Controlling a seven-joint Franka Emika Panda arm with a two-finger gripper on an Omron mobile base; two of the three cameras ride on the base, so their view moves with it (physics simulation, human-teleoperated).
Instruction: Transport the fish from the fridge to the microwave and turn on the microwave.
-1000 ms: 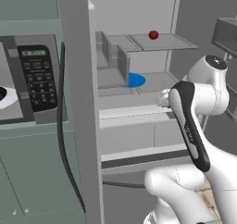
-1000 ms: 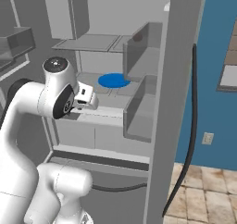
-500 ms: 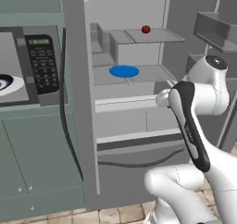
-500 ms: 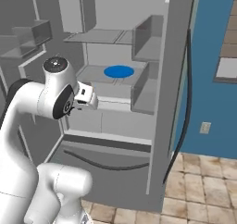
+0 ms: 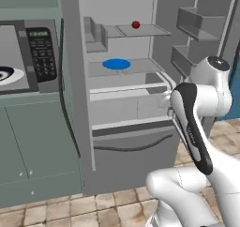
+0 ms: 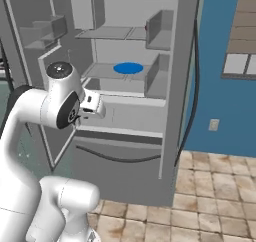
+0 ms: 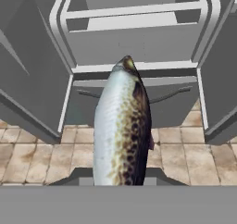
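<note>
A silver fish [image 7: 122, 126] with brown speckles stands upright in the middle of the hand view, rising from my gripper, whose fingertips are hidden beneath it. My gripper [image 6: 97, 106] hangs in front of the open fridge [image 5: 119, 109], level with its lower drawers and clear of the shelves. The hand looks down at the fridge's bottom compartments [image 7: 134, 42] and the tiled floor. The microwave [image 5: 28, 57] stands to the left of the fridge, with its black keypad [image 5: 41, 52] and white turntable plate [image 5: 9, 74] showing.
A blue plate [image 5: 116, 64] lies on the middle fridge shelf and a small dark-red ball [image 5: 136, 24] on the shelf above. The fridge door [image 5: 201, 29] with its bins stands open on the right. Sage-green cabinets [image 5: 33, 141] sit under the microwave. A blue wall [image 6: 220, 86] is at the right.
The whole scene has shifted and shrunk in both base views: the base has backed away from the fridge. The arm keeps its pose.
</note>
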